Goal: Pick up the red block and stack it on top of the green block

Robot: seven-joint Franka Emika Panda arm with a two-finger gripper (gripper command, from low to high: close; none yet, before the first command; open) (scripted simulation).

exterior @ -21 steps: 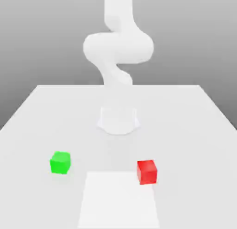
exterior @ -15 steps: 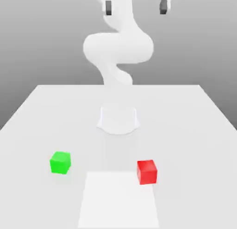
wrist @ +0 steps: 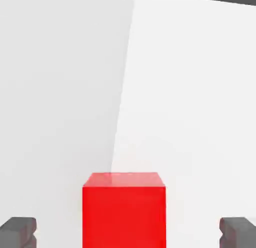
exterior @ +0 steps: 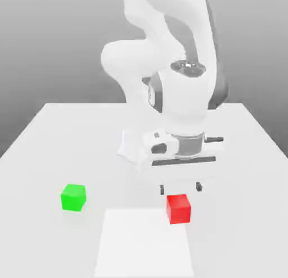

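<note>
The red block [exterior: 179, 208] rests on the white table near the front, toward the exterior view's right. My gripper [exterior: 180, 187] hangs open just above it, the two dark fingertips [exterior: 162, 189] spread wider than the cube. In the hand view the red block [wrist: 124, 209] sits between the grey fingertips [wrist: 18, 231], with a gap on each side and no contact. The green block [exterior: 73, 197] stands alone on the table toward the exterior view's left, well apart from the gripper.
The arm's white base [exterior: 143, 145] stands at the table's middle, behind the blocks. A slightly brighter rectangular patch [exterior: 145, 243] marks the table [exterior: 50, 142] surface at the front, beside the red block.
The arm has dropped from high above the table down to just over the red block. Both blocks have stayed where they were.
</note>
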